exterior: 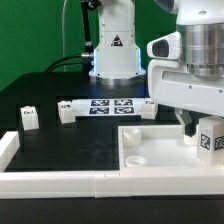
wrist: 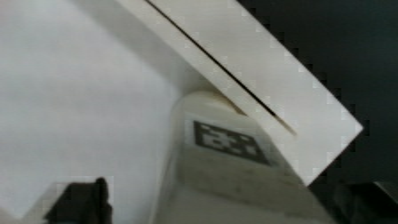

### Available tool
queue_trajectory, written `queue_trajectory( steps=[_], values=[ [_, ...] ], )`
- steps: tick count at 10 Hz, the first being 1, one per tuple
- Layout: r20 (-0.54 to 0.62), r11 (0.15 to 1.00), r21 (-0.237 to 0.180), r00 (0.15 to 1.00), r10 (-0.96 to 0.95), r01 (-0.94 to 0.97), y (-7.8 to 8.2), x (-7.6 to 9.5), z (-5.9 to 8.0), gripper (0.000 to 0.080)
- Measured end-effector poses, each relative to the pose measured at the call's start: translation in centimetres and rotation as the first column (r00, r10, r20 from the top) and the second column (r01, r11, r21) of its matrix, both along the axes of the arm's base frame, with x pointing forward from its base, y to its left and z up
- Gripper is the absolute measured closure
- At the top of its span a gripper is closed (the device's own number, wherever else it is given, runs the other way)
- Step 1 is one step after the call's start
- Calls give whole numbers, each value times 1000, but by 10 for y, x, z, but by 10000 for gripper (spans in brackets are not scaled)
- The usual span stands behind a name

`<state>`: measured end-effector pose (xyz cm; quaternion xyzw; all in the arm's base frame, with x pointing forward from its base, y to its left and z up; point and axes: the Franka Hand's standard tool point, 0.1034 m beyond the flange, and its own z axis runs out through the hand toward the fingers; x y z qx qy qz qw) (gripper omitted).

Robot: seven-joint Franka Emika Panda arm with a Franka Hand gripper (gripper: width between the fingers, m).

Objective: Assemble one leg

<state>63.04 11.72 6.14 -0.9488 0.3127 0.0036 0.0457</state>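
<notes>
White plastic with a black-and-white marker on its face, the leg (exterior: 209, 138) stands between the tool's open fingers at the exterior view's right, upright at the large flat panel (exterior: 160, 150). Whether its foot touches the panel cannot be told. In the wrist view the leg (wrist: 231, 160) fills the middle, marker outward, with dark fingertips (wrist: 79, 200) at either side of it and the panel (wrist: 80, 110) behind. A round socket (exterior: 135, 159) sits in the panel's near corner. Further out on the black counter (exterior: 55, 135) lie the marker board (exterior: 108, 106) and three more small white blocks (exterior: 29, 117), well apart from the panel.
</notes>
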Motion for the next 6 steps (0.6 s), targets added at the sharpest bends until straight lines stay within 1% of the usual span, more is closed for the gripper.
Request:
queue_trajectory(
  steps=[1, 2, 3, 4, 6],
  values=[
    [6, 997, -1, 997, 78, -78, 1, 0, 0, 159],
    [19, 973, -8, 973, 231, -231, 1, 0, 0, 151],
    [28, 940, -14, 939, 342, -342, 2, -1, 0, 151],
    [35, 900, -21, 899, 436, -436, 2, -1, -1, 151],
    [48, 765, -40, 763, 644, -643, 0, 0, -1, 151]
  ],
)
